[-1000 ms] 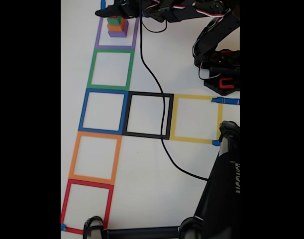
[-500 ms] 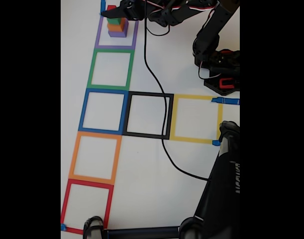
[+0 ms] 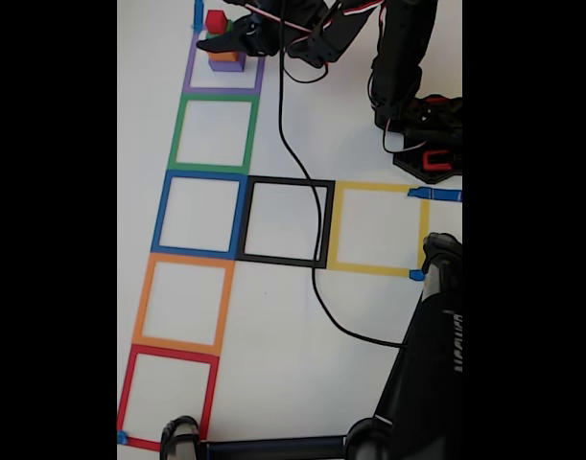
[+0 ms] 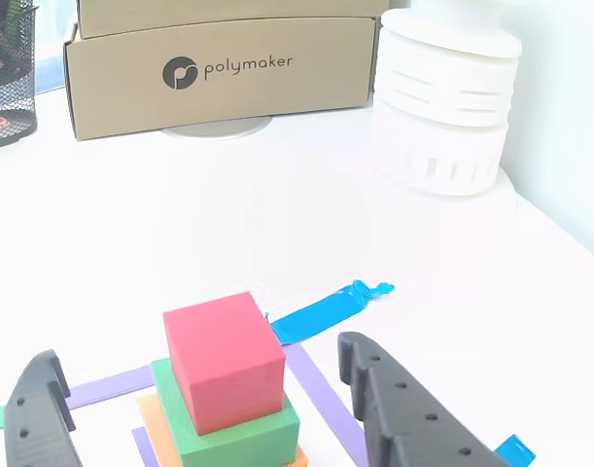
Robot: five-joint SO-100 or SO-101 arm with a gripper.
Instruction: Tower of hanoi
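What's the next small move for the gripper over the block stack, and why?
Probably lower slightly and close on the red cube. The gripper is open, its fingers flanking the cube, apart from it. The cube sits atop the green block, so it is the free top piece.

Looks like a maker's desk or hobby lab — not a kitchen or shop. White tabletop marked out with coloured tape squares as target zones. Small black arm base sits on the table, black cable trailing across it. In the other view, a cardboard box printed "polymaker" — 3D-printer filament brand — a white ribbed cylindrical unit beside it, and a black mesh holder at the left edge.
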